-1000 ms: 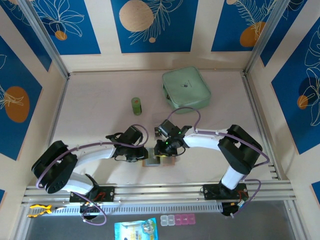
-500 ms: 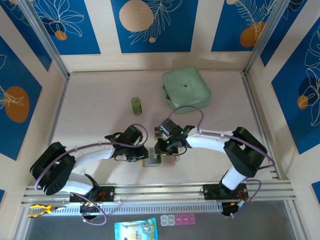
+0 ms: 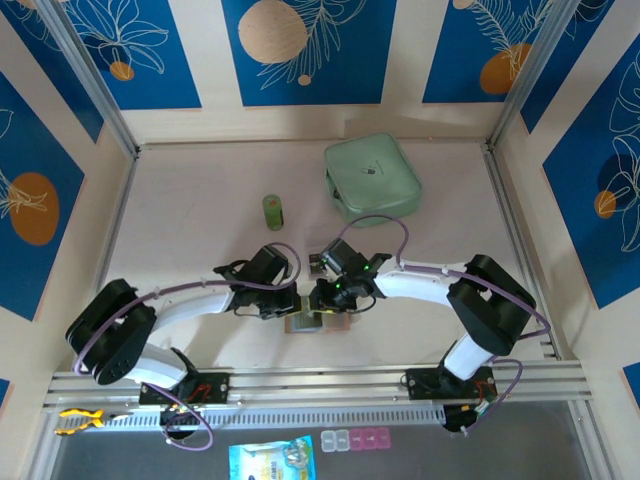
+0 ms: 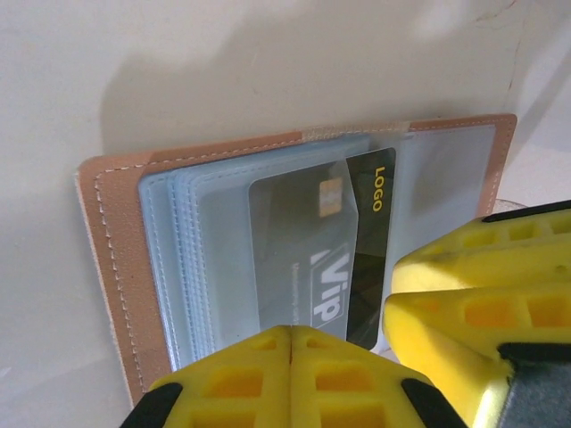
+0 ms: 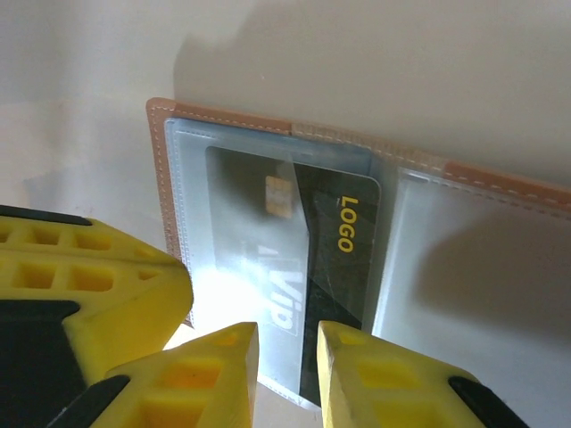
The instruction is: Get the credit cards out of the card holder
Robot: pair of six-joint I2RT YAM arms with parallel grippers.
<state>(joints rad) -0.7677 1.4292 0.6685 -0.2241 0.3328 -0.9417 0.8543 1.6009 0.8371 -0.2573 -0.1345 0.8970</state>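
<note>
Left tool (image 4: 290, 348) closed, right tool (image 5: 287, 348) slightly apart, both at a credit card (image 5: 343, 267) askew in the card holder (image 5: 159, 169)

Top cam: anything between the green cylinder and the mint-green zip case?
Nothing. The top view shows bare table between the green cylinder and the mint-green zip case.

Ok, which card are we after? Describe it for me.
On the table, on the near side of the mint-green case, the tan card holder lies open. In its clear sleeves sits one dark card, lettered yellow LOGO and white Vip; the pocket beside it looks empty.
</note>
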